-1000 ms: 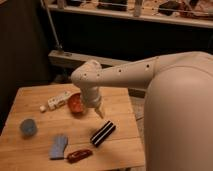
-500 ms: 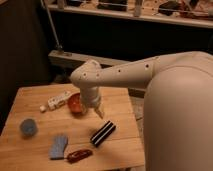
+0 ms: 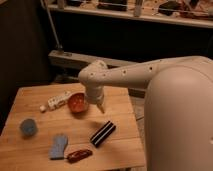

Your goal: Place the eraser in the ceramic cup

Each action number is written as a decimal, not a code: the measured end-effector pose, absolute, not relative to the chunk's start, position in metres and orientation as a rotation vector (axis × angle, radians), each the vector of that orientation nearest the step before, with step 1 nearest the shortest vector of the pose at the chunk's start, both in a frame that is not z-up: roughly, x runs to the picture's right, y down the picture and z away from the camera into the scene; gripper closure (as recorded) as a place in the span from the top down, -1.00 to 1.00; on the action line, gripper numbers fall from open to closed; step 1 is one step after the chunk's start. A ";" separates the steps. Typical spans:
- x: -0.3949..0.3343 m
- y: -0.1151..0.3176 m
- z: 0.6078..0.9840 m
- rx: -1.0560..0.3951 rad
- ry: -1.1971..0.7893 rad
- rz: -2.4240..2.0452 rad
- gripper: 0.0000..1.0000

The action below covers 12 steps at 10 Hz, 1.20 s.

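Observation:
The eraser [image 3: 102,133], a black block with white stripes, lies flat on the wooden table [image 3: 120,107] near its right front. The ceramic cup [image 3: 28,127], small, round and light blue, stands upright near the table's left edge. My gripper [image 3: 98,105] hangs from the white arm above the table's middle, just right of an orange-red bowl and above and behind the eraser. It is open and holds nothing. It is well apart from the cup.
An orange-red bowl [image 3: 77,102] sits right beside the gripper. A white segmented bar [image 3: 57,100] lies to its left. A blue-grey cloth [image 3: 59,146] and a glossy red-brown oblong [image 3: 79,155] lie near the front edge. My bulky arm fills the right side.

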<state>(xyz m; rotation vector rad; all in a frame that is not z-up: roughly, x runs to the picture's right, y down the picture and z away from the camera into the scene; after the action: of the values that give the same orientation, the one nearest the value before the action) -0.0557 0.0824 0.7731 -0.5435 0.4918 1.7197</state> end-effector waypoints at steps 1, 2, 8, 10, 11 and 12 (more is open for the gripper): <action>-0.054 0.075 0.771 -0.559 0.431 1.650 0.30; -0.050 0.070 0.767 -0.566 0.388 1.579 0.30; 0.003 0.049 0.733 -0.686 0.229 0.977 0.30; -0.011 0.035 0.724 -0.758 0.107 0.771 0.30; -0.018 0.031 0.722 -0.776 0.073 0.715 0.30; -0.025 0.026 0.720 -0.794 0.033 0.653 0.30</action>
<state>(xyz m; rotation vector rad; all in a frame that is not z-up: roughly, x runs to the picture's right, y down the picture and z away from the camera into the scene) -0.0245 0.0263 0.7196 -0.7944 0.0333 0.6532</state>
